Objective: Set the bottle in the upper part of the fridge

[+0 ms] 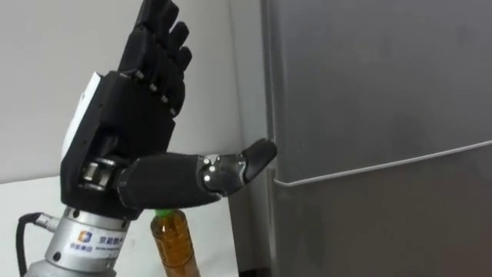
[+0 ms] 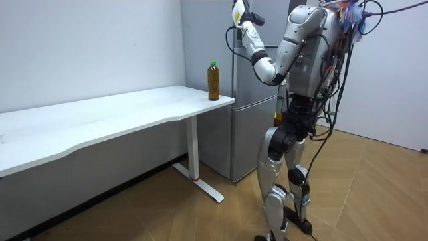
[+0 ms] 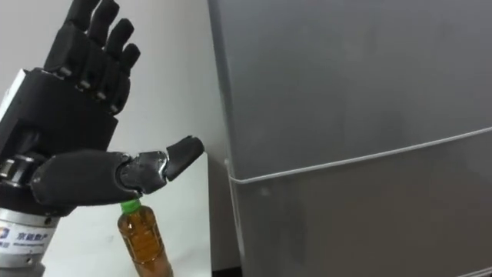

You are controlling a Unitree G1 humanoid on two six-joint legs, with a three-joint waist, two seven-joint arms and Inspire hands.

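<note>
An amber bottle (image 1: 174, 240) with a green cap stands upright on the white table (image 2: 134, 110), near the table's end by the fridge. The grey fridge (image 1: 384, 85) is shut; a thin seam (image 1: 384, 166) parts its upper door from its lower door. My left hand (image 1: 131, 115) is raised above the bottle, open, with its fingers straight up. Its thumb points sideways at the left edge of the upper door, just above the seam, and holds nothing. In the room view my right hand (image 2: 277, 119) hangs low by my hip.
I stand in front of the fridge (image 2: 251, 100) on a wooden floor, with the long white table to my left. A white wall runs behind the table and the fridge.
</note>
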